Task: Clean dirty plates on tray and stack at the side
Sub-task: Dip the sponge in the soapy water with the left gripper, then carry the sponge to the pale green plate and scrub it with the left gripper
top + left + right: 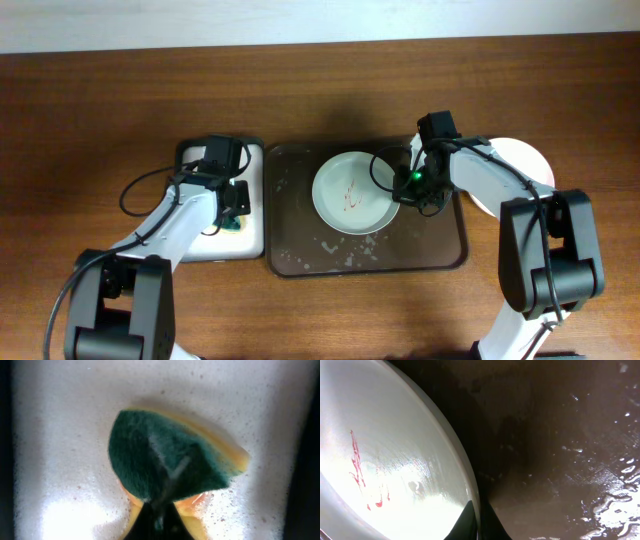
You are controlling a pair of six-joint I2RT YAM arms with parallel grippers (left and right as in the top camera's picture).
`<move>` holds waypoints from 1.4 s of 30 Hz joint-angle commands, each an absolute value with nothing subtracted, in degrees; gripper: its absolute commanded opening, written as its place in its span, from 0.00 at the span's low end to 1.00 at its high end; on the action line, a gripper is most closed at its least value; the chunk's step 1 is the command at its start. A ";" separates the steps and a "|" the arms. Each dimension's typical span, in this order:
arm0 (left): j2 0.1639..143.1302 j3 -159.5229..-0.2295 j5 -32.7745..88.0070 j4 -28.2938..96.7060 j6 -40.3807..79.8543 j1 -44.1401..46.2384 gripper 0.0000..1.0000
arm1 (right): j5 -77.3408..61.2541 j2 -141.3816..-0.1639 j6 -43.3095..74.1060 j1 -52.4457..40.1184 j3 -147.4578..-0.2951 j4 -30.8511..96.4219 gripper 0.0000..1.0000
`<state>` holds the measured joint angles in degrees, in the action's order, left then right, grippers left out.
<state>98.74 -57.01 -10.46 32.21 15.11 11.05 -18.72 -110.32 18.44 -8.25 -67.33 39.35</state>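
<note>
A white plate (352, 192) with red smears sits on the brown tray (300, 250). My right gripper (405, 190) is shut on the plate's right rim; in the right wrist view its fingers (479, 522) pinch the rim of the plate (385, 475), one finger inside and one outside. My left gripper (230, 215) is over the white basin (250, 240) at the left, shut on a green and yellow sponge (170, 460), which lies on the wet white floor of the basin.
A second white plate (525, 160) lies on the wooden table right of the tray, partly hidden by my right arm. The tray surface (570, 435) is wet with droplets and foam.
</note>
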 commanded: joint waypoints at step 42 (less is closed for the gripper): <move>78.24 -61.30 -11.77 21.32 15.03 10.74 0.00 | -19.40 -111.00 18.87 -8.38 -66.41 40.69 0.04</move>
<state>79.37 -60.18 -17.34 17.10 12.91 11.05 -18.90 -110.32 18.46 -8.25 -67.33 39.40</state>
